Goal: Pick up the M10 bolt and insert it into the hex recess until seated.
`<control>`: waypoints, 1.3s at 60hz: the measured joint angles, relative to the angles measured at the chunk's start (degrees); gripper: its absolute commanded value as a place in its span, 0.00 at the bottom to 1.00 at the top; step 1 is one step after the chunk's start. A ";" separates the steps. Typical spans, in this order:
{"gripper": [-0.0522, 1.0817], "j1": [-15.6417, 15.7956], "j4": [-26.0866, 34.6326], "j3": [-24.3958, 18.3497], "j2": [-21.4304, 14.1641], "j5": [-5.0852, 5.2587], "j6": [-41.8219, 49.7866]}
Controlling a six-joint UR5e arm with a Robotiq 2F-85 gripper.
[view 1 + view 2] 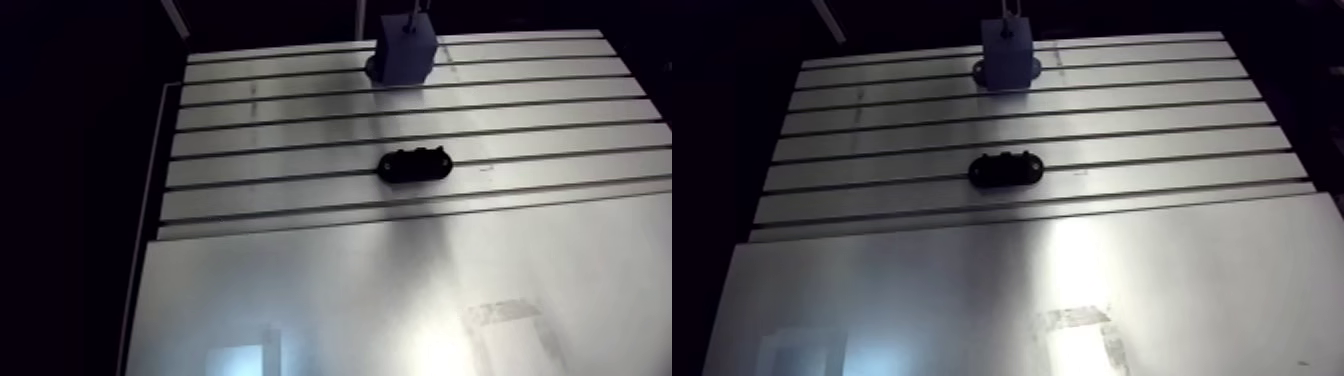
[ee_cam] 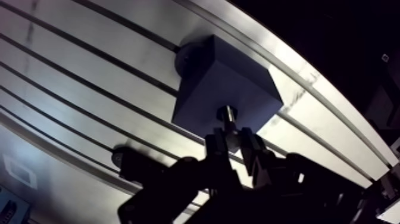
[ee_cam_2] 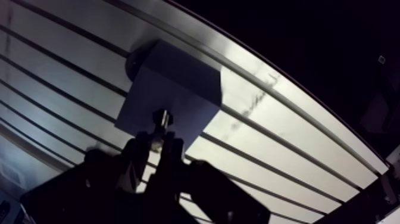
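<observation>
**Bolt clamped in the fingers, its tip at the block's top**

The slotted bench (image 1: 300, 110) runs under the whole scene, its dark grooves in parallel rows. A smooth plate (image 1: 300, 290) covers the part of it well behind the fingers.

A black part (image 1: 413, 165), oblong with rounded ends, lies flat across a groove. It is behind the fingers, well apart from the block, and nothing touches it. In the wrist view one end of it shows beside the gripper's body, on the side away from the block.

The block (image 2: 220, 83) is blue-grey and square-edged. It stands upright on the far rows of the bench, directly ahead of and under the fingers. A round dark foot (image 2: 187, 56) sticks out at its base on the side farthest from the fingers.

The bolt (image 2: 226, 113) is a short shiny shaft reaching out past the fingertips toward the block. Its free end sits at the block's top face, near the middle. Whether the end has entered the block or only touches its surface cannot be told.

The gripper (image 2: 233, 142) is above the block. Its two fingers (image 2: 216, 145) are clamped on the bolt, one on each side, with only the bolt's width between them. The arm view shows the gripper only as a thin sliver above the block, too small to read.
</observation>
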 measured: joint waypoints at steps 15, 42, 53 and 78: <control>0.83 0.00 -0.02 0.05 0.06 -0.08 -0.05; 0.70 0.50 -0.07 0.14 0.21 -0.04 0.16; 0.16 0.59 -0.25 0.22 0.28 -0.10 0.31; 0.05 0.61 -3.06 1.10 -0.12 -0.10 0.97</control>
